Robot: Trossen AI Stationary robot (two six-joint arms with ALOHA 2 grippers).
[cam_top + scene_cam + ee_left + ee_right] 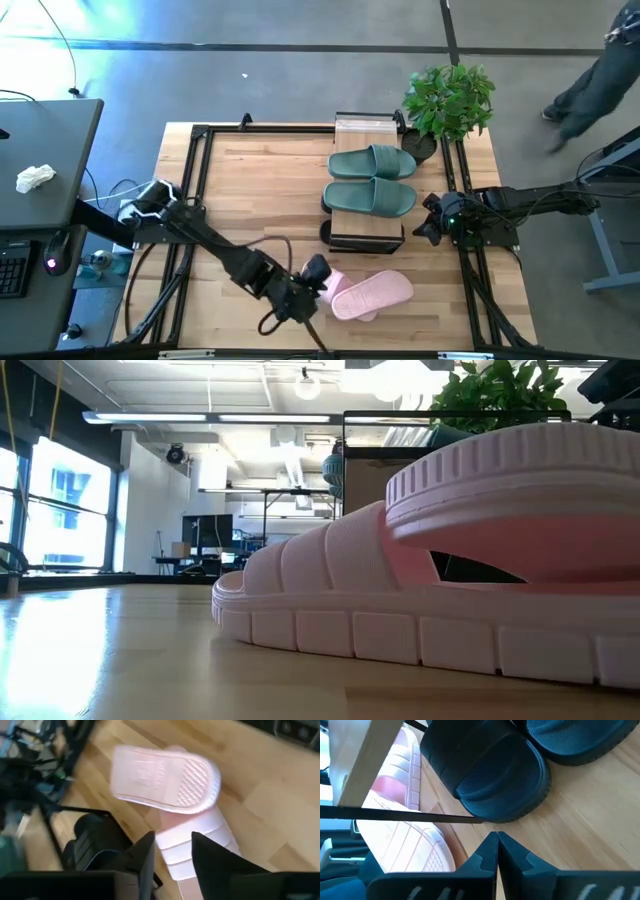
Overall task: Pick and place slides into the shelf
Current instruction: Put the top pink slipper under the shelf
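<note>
Left gripper (318,274) hovers over a pale pink slide (192,852) at the table's (250,180) front; its mate (372,293) half hidden. Green slides (371,178) top the shelf (364,236). Right gripper (424,226) clenched beside it.

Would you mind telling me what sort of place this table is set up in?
Probably a robotics lab in an open, industrial-style workspace: the wooden table stands on a bare concrete floor, a desk with a keyboard sits beside it, and the low view shows exposed ceiling ducts and big windows.
</note>
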